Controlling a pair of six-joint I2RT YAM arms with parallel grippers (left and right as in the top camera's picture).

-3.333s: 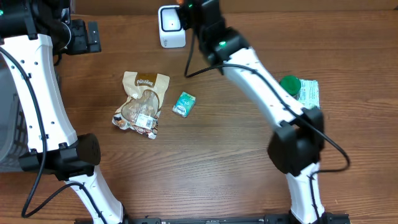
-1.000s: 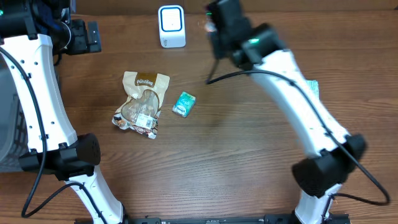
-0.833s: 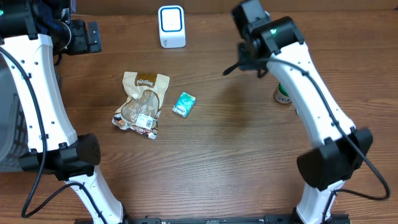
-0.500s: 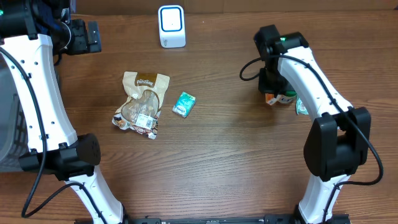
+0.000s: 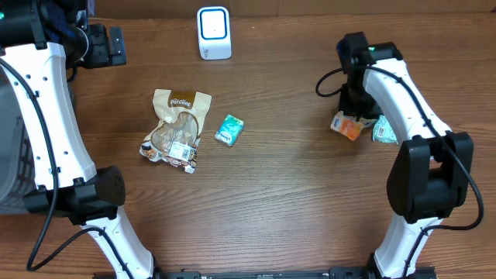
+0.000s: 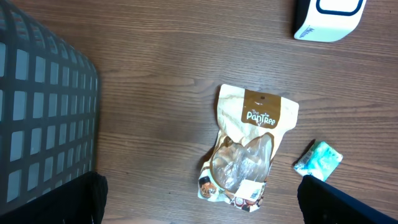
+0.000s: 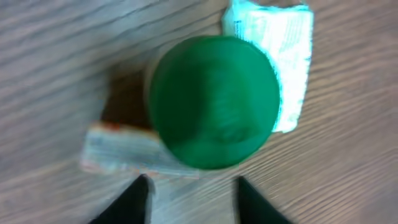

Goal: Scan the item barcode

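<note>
Now the right gripper stands with fingers parted beside a smooth, round green cap. Over a crinkly pouch, the left gripper gapes wide.

The left arm and right arm have white links with bulky black joints. Thin black cables loop alongside. A green light glows on the right one.

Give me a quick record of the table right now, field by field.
scanner: white box, blue-edged window
snack pouch: lying flat, left of small teal packet
green-capped container: beside a white-teal packet
left claw: open, above the pouch
right claw: open, empty, by the green cap
</note>
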